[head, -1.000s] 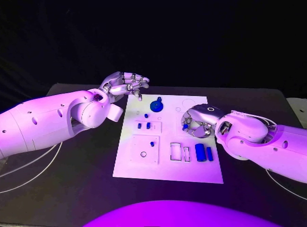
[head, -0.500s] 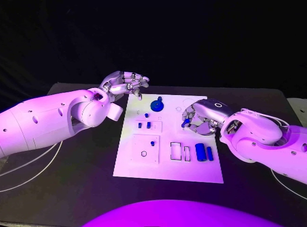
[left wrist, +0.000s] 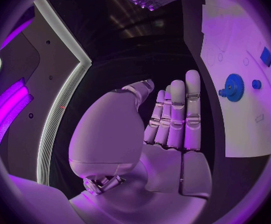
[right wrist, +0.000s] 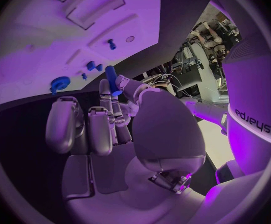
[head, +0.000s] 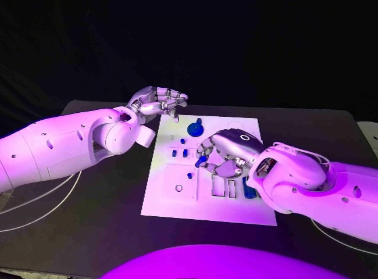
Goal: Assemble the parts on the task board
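A small blue peg (head: pixel 202 158) was pinched between the thumb and the fingers (right wrist: pixel 115 103) of the right hand (head: pixel 225 154), which was carried high over the middle of the white board (head: pixel 207 204). The peg was kept near the fingertips, with its free end pointing toward the board, probably so that it could be lowered into one of the recesses below; which recess was meant could not be told. In the right wrist view the peg (right wrist: pixel 112 80) was seen as a short, dark blue, rounded stick, standing clear of the fingers at one end.

The left hand (head: pixel 158 103) was held off the far left corner of the board, with its fingers curled in and nothing between them. It was probably parked there to leave the working area free for the other arm.

The board was laid flat on the black tabletop (head: pixel 88 197), its long side running away from the robot. A blue gear (head: pixel 195 129) was seated near the far end, with a small blue knob just beside it in the left wrist view. Two short blue pieces (head: pixel 181 153) were standing side by side further in, and another small blue stud (head: pixel 190 175) was seen on the raised square plate (head: pixel 179 181). Two slim rectangular slots (head: pixel 217 186) lay near the right hand, one of them apparently unfilled, and a blue bar (head: pixel 249 190) was partly hidden behind the right wrist. The assembly was judged to be partly done.
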`<control>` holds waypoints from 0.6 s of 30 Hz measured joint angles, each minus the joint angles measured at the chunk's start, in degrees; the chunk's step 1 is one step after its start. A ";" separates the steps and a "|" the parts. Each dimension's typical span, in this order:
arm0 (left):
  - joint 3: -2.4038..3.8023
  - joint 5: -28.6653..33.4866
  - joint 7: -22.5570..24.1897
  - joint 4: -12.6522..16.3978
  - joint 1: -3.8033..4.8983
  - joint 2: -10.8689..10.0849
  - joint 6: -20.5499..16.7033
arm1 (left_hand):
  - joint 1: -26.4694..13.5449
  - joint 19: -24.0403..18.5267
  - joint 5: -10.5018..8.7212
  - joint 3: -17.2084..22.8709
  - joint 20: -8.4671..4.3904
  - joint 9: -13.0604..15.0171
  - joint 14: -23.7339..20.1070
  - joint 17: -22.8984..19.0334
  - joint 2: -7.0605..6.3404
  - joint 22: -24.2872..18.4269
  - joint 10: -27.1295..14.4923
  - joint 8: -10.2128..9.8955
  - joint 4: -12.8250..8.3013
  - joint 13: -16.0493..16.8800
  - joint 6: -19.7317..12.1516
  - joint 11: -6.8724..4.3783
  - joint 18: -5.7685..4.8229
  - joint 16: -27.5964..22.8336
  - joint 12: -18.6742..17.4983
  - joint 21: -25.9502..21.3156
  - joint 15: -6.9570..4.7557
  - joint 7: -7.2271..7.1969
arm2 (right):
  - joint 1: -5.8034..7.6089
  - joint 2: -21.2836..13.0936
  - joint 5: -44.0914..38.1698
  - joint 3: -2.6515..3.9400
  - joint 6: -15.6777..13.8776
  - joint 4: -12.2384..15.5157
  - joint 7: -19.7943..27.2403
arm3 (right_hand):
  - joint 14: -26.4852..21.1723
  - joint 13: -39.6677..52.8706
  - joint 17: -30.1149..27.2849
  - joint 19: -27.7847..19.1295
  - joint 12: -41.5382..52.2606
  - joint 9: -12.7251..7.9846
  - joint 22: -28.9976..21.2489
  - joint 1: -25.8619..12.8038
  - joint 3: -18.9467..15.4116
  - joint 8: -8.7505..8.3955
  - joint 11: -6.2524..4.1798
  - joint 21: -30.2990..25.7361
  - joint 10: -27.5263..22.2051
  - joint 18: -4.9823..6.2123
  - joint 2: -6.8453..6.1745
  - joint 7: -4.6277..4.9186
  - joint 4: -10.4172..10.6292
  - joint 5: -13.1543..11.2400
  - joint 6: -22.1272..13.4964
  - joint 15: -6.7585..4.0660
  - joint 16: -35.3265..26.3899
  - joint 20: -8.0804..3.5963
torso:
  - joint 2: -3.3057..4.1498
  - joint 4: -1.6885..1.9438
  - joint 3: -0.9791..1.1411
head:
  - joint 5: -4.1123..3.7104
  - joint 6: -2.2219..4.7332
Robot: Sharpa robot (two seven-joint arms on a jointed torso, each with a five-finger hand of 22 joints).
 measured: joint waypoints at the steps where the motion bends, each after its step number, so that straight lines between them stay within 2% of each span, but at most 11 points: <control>1: 0.00 0.00 0.00 -0.02 0.00 0.06 0.01 | 0.00 0.00 0.00 0.00 0.00 0.00 0.00 0.00 0.00 0.00 0.00 0.00 0.00 0.00 0.00 0.00 0.01 0.00 0.00 0.00 0.00 0.00 | -0.46 0.78 0.01 -0.04 -0.07 -0.04 0.11 | 0.00 0.00 0.00 0.00 0.00 0.00 0.00 0.00 0.00 0.00 0.00 0.00 0.00 0.00 0.00 0.01 0.00 0.00 -0.01 0.00 0.00 0.00 | 0.00 0.00 0.01 | 0.09 -0.01; 7: 0.00 0.00 0.00 -0.14 0.00 0.54 0.12 | 0.00 0.00 0.00 0.00 0.00 -0.01 0.00 0.00 0.00 0.00 0.00 0.00 0.00 0.00 0.00 0.00 0.00 0.00 0.00 0.00 0.00 0.00 | -2.82 5.06 -0.10 -0.41 -0.29 -1.00 0.98 | 0.00 0.00 0.00 0.00 0.00 0.01 -0.08 0.00 0.00 0.00 0.00 0.00 0.00 0.00 0.00 0.03 0.00 0.01 -0.07 0.00 0.00 0.00 | 0.07 0.08 0.02 | 0.64 0.00; 18: 0.00 0.00 -0.05 -0.12 -0.01 0.69 0.30 | 0.00 0.00 0.00 0.00 0.00 -0.01 0.00 0.00 0.00 0.01 -0.21 0.00 0.00 -0.01 0.00 0.22 0.00 0.00 0.29 0.00 0.00 0.00 | -4.44 8.20 -0.76 -1.21 -0.09 -4.92 1.90 | 0.00 -0.01 0.00 0.00 -0.22 0.44 -0.08 0.00 -0.01 -0.05 0.00 0.00 0.00 0.00 0.00 0.06 -0.01 0.13 -0.25 0.00 0.00 0.00 | 0.15 0.08 -0.07 | 1.26 -0.35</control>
